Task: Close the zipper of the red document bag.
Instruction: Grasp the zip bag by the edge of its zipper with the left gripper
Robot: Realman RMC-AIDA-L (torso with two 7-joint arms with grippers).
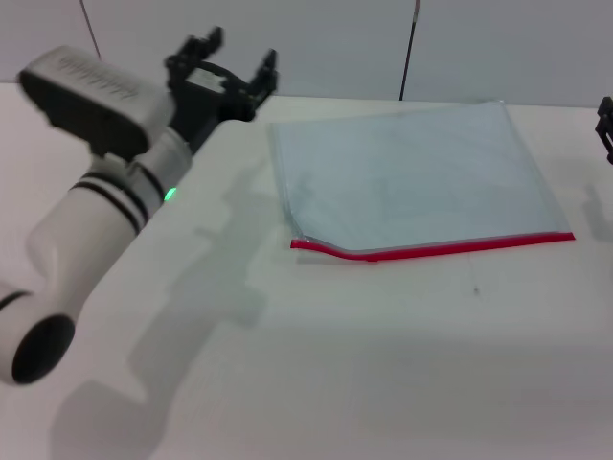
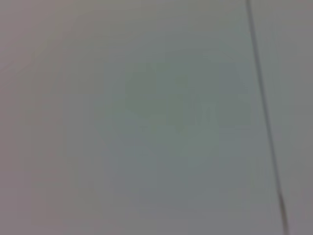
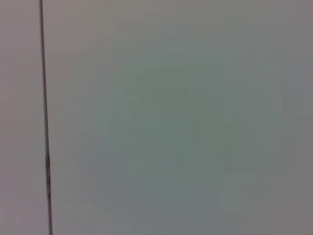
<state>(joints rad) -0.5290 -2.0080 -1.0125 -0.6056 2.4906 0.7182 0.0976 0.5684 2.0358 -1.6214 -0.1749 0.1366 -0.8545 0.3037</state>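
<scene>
My left gripper (image 1: 235, 59) hangs raised over the far left part of the white table (image 1: 316, 364), its two black fingers (image 1: 265, 69) spread well apart with nothing between them. My left arm's white forearm reaches up to it from the near left corner of the head view (a small green light glows on the wrist).

The red document bag (image 1: 412, 177) lies flat on the table, off to the right of those open fingers and a little nearer to my body than they are, apart from them with bare table between. It is a translucent pale blue-grey pouch. The zipper (image 1: 436, 249) runs as a thin bright red strip along the bag's long edge closest to me. Toward its left end the strip bends and dips, and the plastic above it lifts slightly there; the rest of the strip lies straight out to the bag's right corner.

Of my right gripper (image 1: 605, 120) only a dark sliver shows at the right border of the head view, beyond the bag's far right corner; how its fingers stand I cannot tell.

Both wrist views show only a plain pale wall (image 2: 146, 122) with a thin dark seam (image 3: 45, 122).
</scene>
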